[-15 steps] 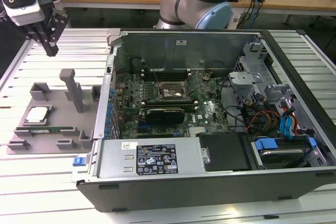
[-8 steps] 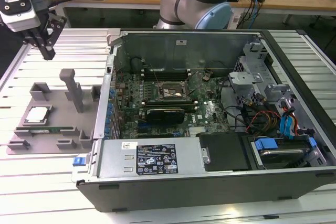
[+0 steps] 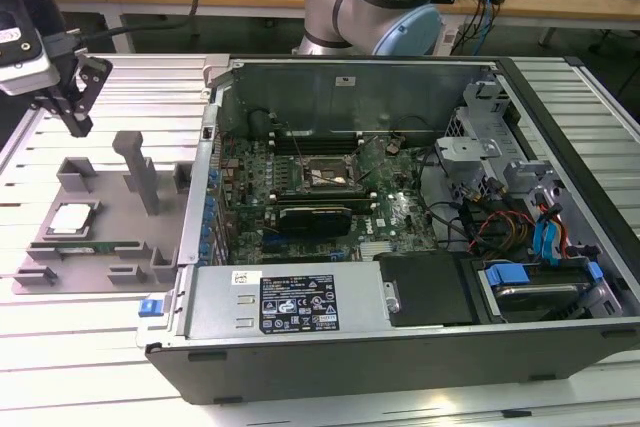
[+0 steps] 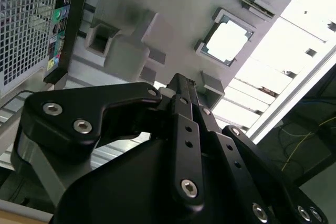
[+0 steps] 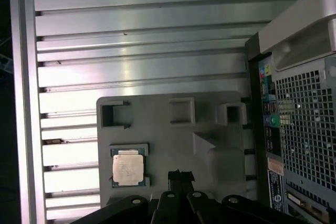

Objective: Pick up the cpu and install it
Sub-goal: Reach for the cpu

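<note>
While black gripper [image 3: 79, 128] hangs pressed together, silvery sq. cpu [image 3: 72, 219] lies in matte grey tray [image 3: 118, 215].

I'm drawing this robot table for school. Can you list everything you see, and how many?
cpu: one, silvery with a green rim, lying in a pocket of the tray.
tray: one, grey, on the table, at the exterior view's left of the case.
memory stick: one, green, on the tray beside the cpu.
case: one, black and grey, open, in the middle of the table.
socket: one, black frame, on the board inside the case.
table: one, silver slats, under everything.
arm: one, silver and pale blue, behind the case.
hand: one, black, shut and empty, above the tray, apart from the cpu.
</note>
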Tool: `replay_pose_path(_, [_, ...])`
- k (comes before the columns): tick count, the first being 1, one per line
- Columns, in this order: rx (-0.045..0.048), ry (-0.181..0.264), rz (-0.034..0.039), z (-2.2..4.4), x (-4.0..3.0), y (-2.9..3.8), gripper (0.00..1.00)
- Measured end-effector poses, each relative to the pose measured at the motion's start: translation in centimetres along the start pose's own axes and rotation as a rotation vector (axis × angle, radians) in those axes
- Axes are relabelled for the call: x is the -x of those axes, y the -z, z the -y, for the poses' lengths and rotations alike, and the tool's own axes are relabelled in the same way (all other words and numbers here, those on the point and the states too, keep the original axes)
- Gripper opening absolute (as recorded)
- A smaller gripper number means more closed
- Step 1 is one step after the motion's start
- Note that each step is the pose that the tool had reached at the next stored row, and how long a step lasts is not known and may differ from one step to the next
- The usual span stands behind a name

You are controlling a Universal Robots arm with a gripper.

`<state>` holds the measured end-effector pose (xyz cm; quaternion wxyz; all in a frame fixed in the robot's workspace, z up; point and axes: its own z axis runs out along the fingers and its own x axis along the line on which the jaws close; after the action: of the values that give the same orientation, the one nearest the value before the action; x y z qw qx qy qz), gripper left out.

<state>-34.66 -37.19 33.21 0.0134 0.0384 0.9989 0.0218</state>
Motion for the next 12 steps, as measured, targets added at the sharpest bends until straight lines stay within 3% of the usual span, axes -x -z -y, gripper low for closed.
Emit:
replay_pose_path(7, [0.0001, 0.000, 0.0002, 0.24, -1.03, -1.12, 0.11])
replay_pose_path(12, [0.0000, 0.000, 0.0001, 0.24, -1.08, -1.14, 0.11])
